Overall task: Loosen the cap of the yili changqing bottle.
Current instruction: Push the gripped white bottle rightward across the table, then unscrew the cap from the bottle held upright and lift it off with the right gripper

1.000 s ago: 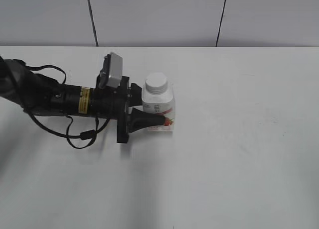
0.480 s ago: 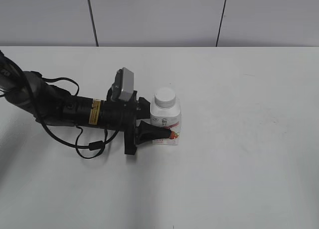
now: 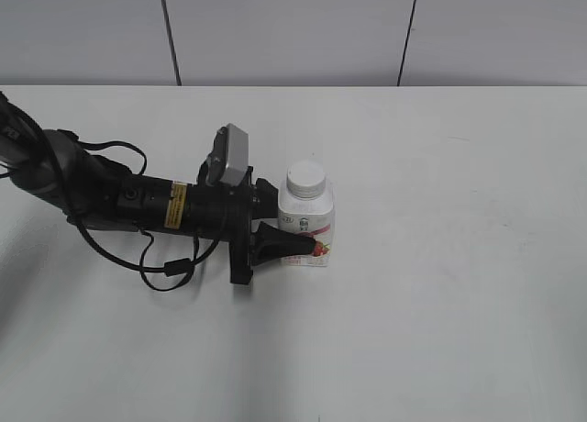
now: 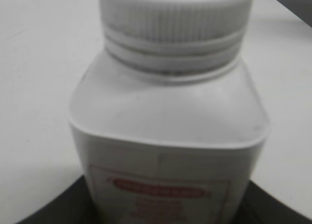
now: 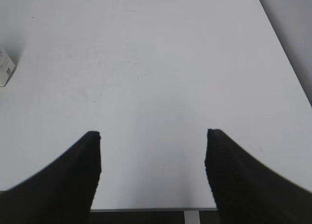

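The yili changqing bottle (image 3: 307, 222) stands upright on the white table, white with a red-pink fruit label, and its white cap (image 3: 305, 178) is on. My left gripper (image 3: 303, 243) reaches in from the left and is shut on the bottle's lower body, one black finger crossing the label. In the left wrist view the bottle (image 4: 165, 136) fills the frame, with the ribbed cap (image 4: 175, 14) at the top and dark fingers (image 4: 44, 212) at the bottom corners. My right gripper (image 5: 153, 136) is open and empty over bare table. It is out of the exterior view.
The white table (image 3: 459, 284) ends at a grey panelled wall behind. The left arm's cables (image 3: 165, 266) loop on the table at the left. In the right wrist view the table's front edge (image 5: 146, 209) lies just under the gripper, and a corner of the bottle (image 5: 5, 68) shows at far left.
Over the last second my left gripper carried the bottle a little to the right and toward the front. In the last half second it has barely moved.
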